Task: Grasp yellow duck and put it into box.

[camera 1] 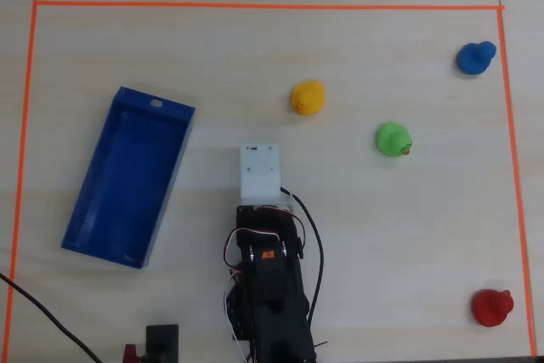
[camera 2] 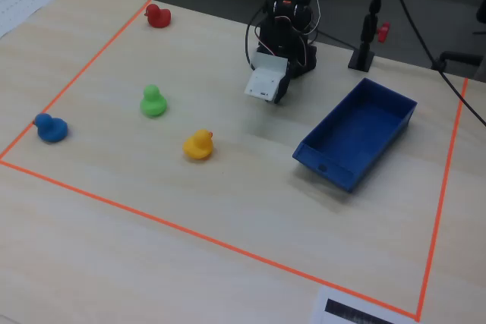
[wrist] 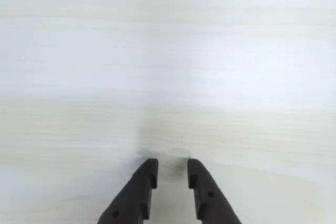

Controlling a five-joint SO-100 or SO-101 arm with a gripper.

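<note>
Closest to the wrist camera, the hand point(wrist: 172, 174) is showing two dark fingers point(wrist: 137, 192) set a narrow gap apart, gripping nothing, pointing at bare pale worktop point(wrist: 168, 66); nothing else is appearing in that view.

On the overhead view the arm point(camera 1: 270, 286) is sitting folded at the bottom centre, its white wrist housing point(camera 1: 259, 172) pointing up the picture; the hand itself is lying hidden under that housing there.

Left of the arm the box point(camera 1: 93, 227) is lying on the worktop, long axis tilted, empty, with a small hole in the short wall at its upper end; it is standing well apart from the arm.

Beyond the housing, up and slightly right, the yellow duck point(camera 1: 308, 98) is resting on the worktop, near but clear of the arm, outside the box; the green duck point(camera 1: 393, 138) is sitting just right of and below it.

Farther off, the red duck point(camera 1: 492, 307) is sitting near the lower right corner and the blue duck point(camera 1: 474, 58) near the upper right corner, both inside the orange tape border point(camera 1: 255, 5).

In the fixed view the yellow duck point(camera 2: 198, 144) is lying between the green duck point(camera 2: 153, 102) and the box point(camera 2: 334, 168).
</note>
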